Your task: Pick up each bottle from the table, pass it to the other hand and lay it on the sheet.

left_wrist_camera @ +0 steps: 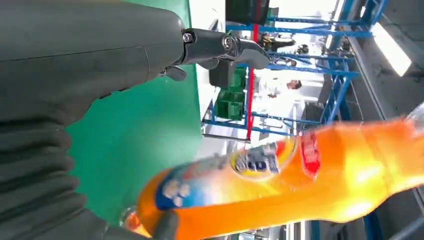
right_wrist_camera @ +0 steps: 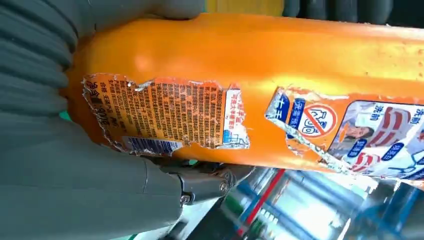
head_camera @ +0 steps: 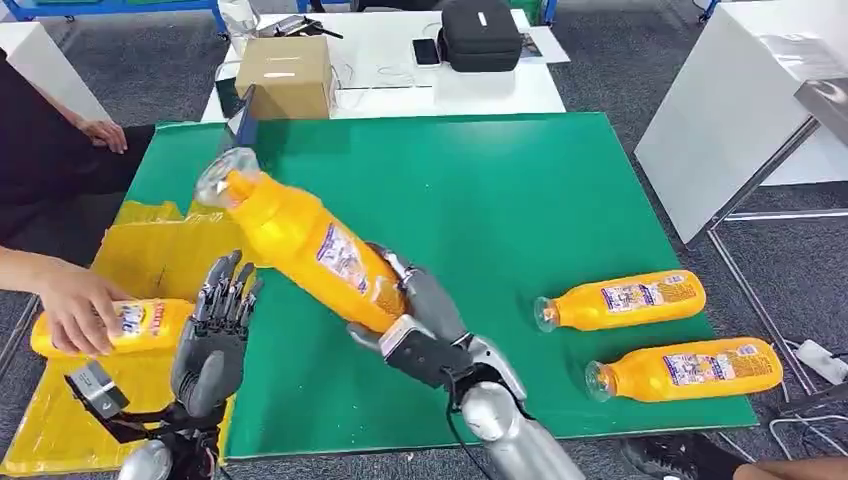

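My right hand [head_camera: 425,310] grips the base of an orange bottle [head_camera: 300,240] and holds it tilted above the green table [head_camera: 500,190], its clear cap end up and to the left. The same bottle [right_wrist_camera: 250,90] has a torn label in the right wrist view and crosses the left wrist view [left_wrist_camera: 300,180]. My left hand [head_camera: 215,330] stands open, fingers upright, just left of the bottle and apart from it. Two more orange bottles [head_camera: 620,300] [head_camera: 685,368] lie on the table at the right. On the yellow sheet [head_camera: 150,250] lies another bottle [head_camera: 150,325], with a person's hand [head_camera: 75,310] on it.
A person in black sits at the left edge, one hand [head_camera: 105,133] near the table corner. Behind the green table a white table [head_camera: 400,95] carries a cardboard box [head_camera: 285,75], a black case [head_camera: 480,35] and a phone. A white cabinet [head_camera: 740,110] stands at the right.
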You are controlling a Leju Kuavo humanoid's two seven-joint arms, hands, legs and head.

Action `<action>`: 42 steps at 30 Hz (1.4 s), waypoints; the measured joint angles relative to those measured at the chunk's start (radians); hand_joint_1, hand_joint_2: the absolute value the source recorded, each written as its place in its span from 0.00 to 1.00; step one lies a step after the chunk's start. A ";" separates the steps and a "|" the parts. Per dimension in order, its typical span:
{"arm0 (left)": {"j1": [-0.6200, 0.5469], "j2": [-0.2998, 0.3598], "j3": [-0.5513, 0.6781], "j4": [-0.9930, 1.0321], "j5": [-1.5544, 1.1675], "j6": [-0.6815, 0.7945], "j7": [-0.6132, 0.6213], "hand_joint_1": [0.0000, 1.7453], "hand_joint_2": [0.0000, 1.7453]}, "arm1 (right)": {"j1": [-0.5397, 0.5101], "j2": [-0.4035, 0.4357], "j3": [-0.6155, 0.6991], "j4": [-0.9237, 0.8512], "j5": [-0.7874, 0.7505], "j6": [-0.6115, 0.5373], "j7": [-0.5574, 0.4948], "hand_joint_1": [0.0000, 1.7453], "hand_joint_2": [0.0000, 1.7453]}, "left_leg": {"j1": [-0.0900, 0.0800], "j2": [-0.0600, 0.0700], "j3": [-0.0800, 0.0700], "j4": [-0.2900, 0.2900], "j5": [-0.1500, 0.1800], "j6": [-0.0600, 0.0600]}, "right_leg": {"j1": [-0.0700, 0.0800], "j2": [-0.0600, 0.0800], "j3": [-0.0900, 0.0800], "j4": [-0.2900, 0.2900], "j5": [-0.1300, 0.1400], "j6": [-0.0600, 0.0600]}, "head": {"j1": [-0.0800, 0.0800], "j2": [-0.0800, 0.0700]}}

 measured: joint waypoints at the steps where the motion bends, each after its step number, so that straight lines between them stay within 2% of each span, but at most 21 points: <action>1: 0.003 -0.001 -0.007 -0.005 -0.003 0.004 -0.001 0.00 1.00 | 0.000 0.007 0.014 0.002 0.003 0.001 0.002 1.00 1.00 | 0.000 0.000 0.000 0.000 0.000 0.000 | 0.000 0.000 0.000 0.000 0.000 0.000 | 0.000 0.000; 11: 0.018 -0.005 -0.041 -0.036 -0.018 0.004 -0.011 0.00 1.00 | -0.007 0.031 0.087 0.030 0.023 0.032 0.027 1.00 1.00 | 0.000 0.000 0.000 0.000 0.000 0.000 | -0.001 0.000 0.000 0.000 0.000 0.000 | 0.000 0.000; 21: 0.037 -0.002 -0.066 -0.056 0.004 0.009 -0.019 0.00 1.00 | -0.032 0.075 0.234 0.189 0.095 0.034 0.038 1.00 1.00 | 0.000 0.000 0.000 0.000 0.000 0.000 | 0.000 0.000 -0.001 0.000 0.000 0.000 | 0.000 0.000; 32: 0.053 0.012 -0.053 -0.056 0.024 0.005 -0.015 0.00 1.00 | -0.062 0.090 0.268 0.256 0.111 0.032 0.039 1.00 1.00 | 0.000 0.001 0.000 0.000 0.000 0.000 | 0.000 0.001 -0.001 0.000 0.000 0.000 | 0.000 0.000; 33: 0.053 0.013 -0.052 -0.056 0.026 0.004 -0.014 0.15 1.00 | -0.066 0.094 0.273 0.266 0.117 0.031 0.039 1.00 1.00 | 0.000 0.001 0.000 0.000 0.000 0.000 | 0.000 0.001 -0.001 0.000 0.000 0.000 | 0.000 0.000; 34: 0.055 0.013 -0.048 -0.055 0.028 0.003 -0.014 1.00 1.00 | -0.070 0.097 0.279 0.278 0.122 0.029 0.038 1.00 1.00 | 0.000 0.001 0.000 0.000 0.000 0.000 | 0.000 0.001 -0.001 0.000 0.000 0.000 | 0.000 0.000; 42: 0.063 0.015 -0.037 -0.052 0.035 -0.023 -0.042 1.00 1.00 | -0.084 0.105 0.290 0.311 0.124 0.025 0.032 1.00 1.00 | 0.000 0.002 0.000 0.000 0.000 0.000 | 0.000 0.001 -0.001 0.000 0.000 0.000 | 0.000 0.000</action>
